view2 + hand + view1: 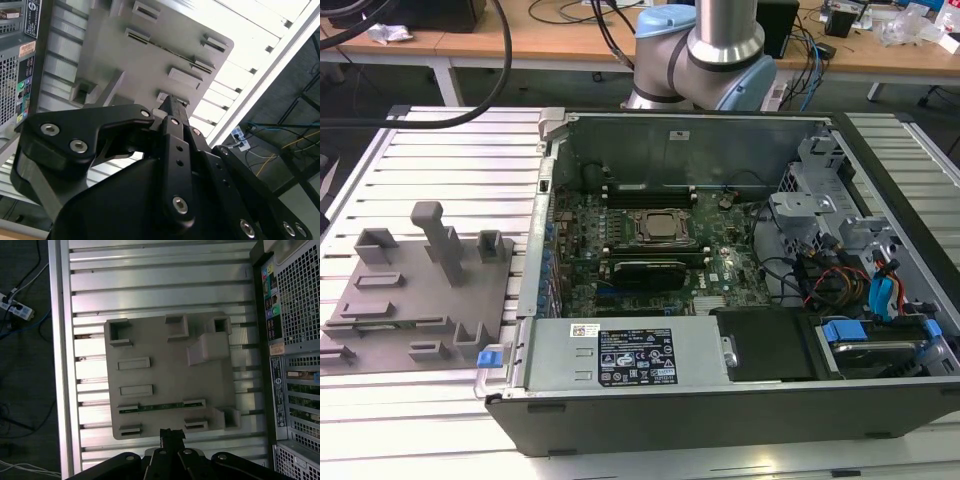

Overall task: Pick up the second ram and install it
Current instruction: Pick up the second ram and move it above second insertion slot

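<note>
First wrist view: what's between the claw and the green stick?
Only bare grey holder block lies between the claw and the green stick, in the first wrist view.

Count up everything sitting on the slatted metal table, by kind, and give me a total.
Grey holder block: 1
Green ram stick, seated in the holder block: 1
Open computer case: 1
Total: 3

Holder (415, 290) on slatted table (440, 160), at the exterior view's left of case (720, 400), ram (160, 406) in a holder slot, motherboard (720, 270) inside case, desk (570, 40) behind both
</note>
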`<state>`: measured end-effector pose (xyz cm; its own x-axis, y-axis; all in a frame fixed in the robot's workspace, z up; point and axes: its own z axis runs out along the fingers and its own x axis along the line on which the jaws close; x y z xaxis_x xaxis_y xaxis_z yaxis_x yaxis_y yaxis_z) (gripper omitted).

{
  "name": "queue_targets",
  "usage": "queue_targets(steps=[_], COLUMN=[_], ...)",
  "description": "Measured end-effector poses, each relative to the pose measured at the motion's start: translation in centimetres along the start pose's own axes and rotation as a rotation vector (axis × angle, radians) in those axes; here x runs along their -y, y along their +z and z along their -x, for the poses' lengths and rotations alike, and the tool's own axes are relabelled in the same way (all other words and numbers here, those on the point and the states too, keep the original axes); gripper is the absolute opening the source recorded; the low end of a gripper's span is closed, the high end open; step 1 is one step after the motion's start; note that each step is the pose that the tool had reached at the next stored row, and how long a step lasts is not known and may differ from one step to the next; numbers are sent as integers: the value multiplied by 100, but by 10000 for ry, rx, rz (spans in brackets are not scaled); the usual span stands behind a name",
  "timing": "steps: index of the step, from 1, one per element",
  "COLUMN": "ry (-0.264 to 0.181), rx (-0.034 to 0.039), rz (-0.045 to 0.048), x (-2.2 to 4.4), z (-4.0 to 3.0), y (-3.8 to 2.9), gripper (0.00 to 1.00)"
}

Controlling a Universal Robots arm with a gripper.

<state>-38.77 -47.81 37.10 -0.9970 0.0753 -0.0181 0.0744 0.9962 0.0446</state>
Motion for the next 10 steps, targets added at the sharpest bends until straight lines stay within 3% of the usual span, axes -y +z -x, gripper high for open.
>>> queue_targets(steps=[6,10], ry=[-10,-439], rx=[0,-20], rz=[0,8], x=[0,0], z=[1,1], y=[0,0], gripper=[11,11])
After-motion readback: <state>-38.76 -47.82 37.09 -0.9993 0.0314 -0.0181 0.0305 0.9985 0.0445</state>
